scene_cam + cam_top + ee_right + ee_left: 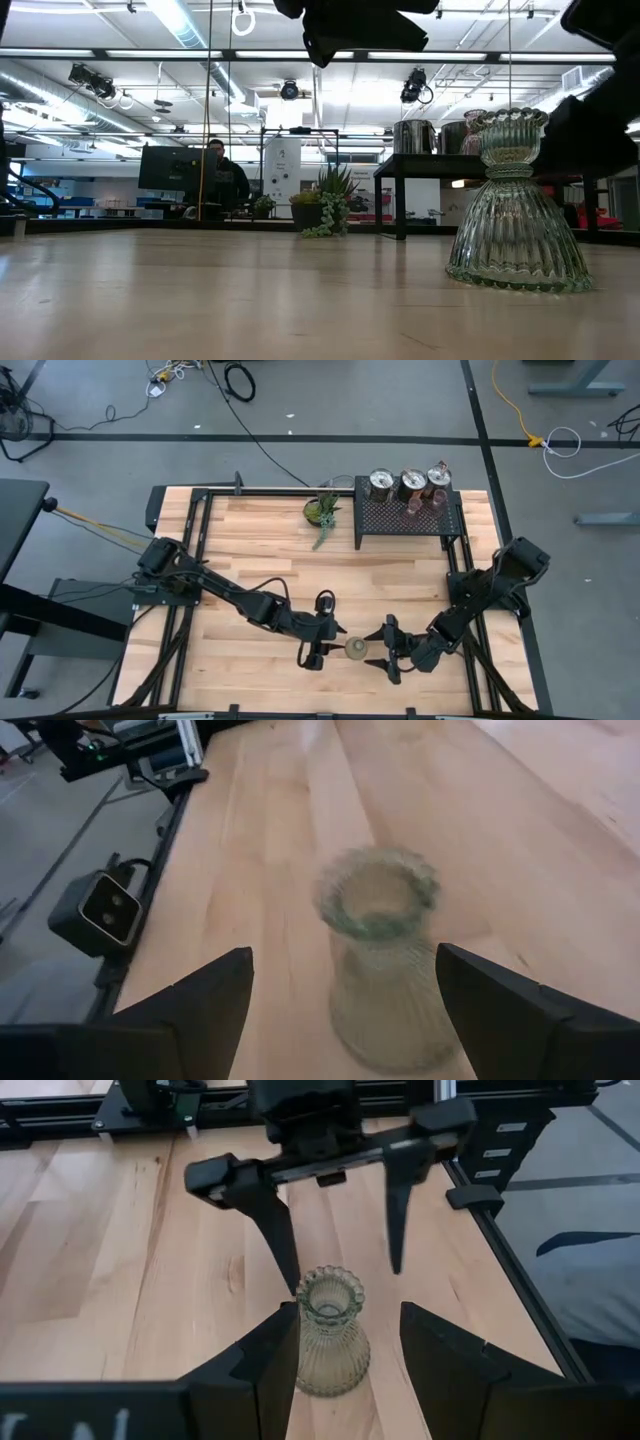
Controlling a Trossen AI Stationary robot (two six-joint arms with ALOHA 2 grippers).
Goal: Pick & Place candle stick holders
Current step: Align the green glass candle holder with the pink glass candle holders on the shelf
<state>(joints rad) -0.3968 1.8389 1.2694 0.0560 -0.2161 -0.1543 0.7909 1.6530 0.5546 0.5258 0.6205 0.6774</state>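
An olive-green ribbed glass candle stick holder [356, 649] stands on its wide base on the wooden table near the front edge; the low view [515, 215] shows it upright. My left gripper [348, 1312] is open, with its fingers above and to the left of the holder [328, 1335]. My right gripper [342, 952] is open and faces it from the opposite side, the holder [385, 960] between and just ahead of its fingers. Three silver cups [411, 484] and two pink glass ones [426, 502] sit on the black mesh rack [405, 520]. My left gripper has both fingers higher than the holder's rim; it does not touch the holder. The fingers slant down from the table's left. The holder stands upright on the table.
A small green potted plant [322, 512] stands left of the rack at the table's far side. Black frame rails [190, 560] run along the table's edges. A person sits in the room beyond the table [222, 180].
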